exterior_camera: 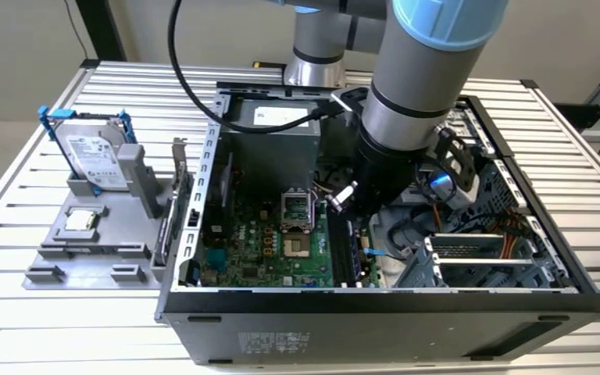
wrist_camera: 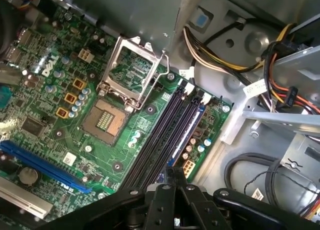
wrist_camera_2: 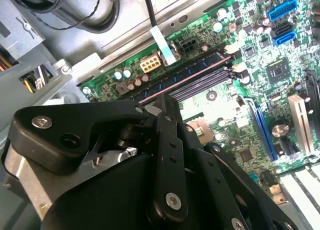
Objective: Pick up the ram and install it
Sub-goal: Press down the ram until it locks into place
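Observation:
My gripper (exterior_camera: pixel 344 207) is down inside the open computer case, over the black memory slots (wrist_camera: pixel 155 140) of the green motherboard (exterior_camera: pixel 269 242). The ram (wrist_camera: pixel 187 132), a long thin dark stick with a bluish edge, stands on edge along the outermost slot, on the side nearest the case's cables. It runs straight out from my fingertips in the first wrist view. The gripper (wrist_camera: pixel 172 172) has its fingers drawn close together on the near end of the ram (wrist_camera_2: pixel 185 76). The neighbouring slots (wrist_camera_2: pixel 200 85) lie bare beside it.
The open processor socket (wrist_camera: pixel 107 120) sits beside the slots. Cable bundles (wrist_camera: pixel 220 60) and a metal drive cage (exterior_camera: pixel 477 258) crowd the other side. Outside the case, on the exterior view's left, a grey tray (exterior_camera: pixel 81 262) carries a blue-framed hard drive (exterior_camera: pixel 91 152) and a square chip (exterior_camera: pixel 79 221).

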Controlling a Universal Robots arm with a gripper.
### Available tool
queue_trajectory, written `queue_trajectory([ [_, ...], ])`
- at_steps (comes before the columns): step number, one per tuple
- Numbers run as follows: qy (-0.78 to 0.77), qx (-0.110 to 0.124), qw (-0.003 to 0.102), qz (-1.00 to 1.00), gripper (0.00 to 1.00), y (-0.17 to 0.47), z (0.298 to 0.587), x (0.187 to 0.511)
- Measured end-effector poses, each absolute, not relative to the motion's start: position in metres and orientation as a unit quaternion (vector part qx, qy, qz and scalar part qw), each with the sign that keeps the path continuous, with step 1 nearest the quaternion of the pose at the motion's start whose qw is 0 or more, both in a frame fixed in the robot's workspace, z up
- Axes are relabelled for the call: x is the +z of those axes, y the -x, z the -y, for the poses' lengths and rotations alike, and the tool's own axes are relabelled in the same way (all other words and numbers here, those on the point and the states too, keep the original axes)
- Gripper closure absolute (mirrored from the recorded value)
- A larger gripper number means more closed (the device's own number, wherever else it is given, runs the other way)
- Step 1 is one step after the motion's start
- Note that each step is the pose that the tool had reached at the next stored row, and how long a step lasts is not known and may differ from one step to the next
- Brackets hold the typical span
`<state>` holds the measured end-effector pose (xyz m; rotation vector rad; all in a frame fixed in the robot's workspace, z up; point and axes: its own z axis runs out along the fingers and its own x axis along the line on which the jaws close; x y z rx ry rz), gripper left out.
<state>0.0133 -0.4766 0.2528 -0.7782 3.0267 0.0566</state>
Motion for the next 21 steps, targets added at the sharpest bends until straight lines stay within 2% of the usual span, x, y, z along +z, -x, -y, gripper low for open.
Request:
queue_trajectory([
  [21, 0.364, 0.018, 0.01, -0.931, 1.0, -0.0134, 0.4766, 0.2528],
])
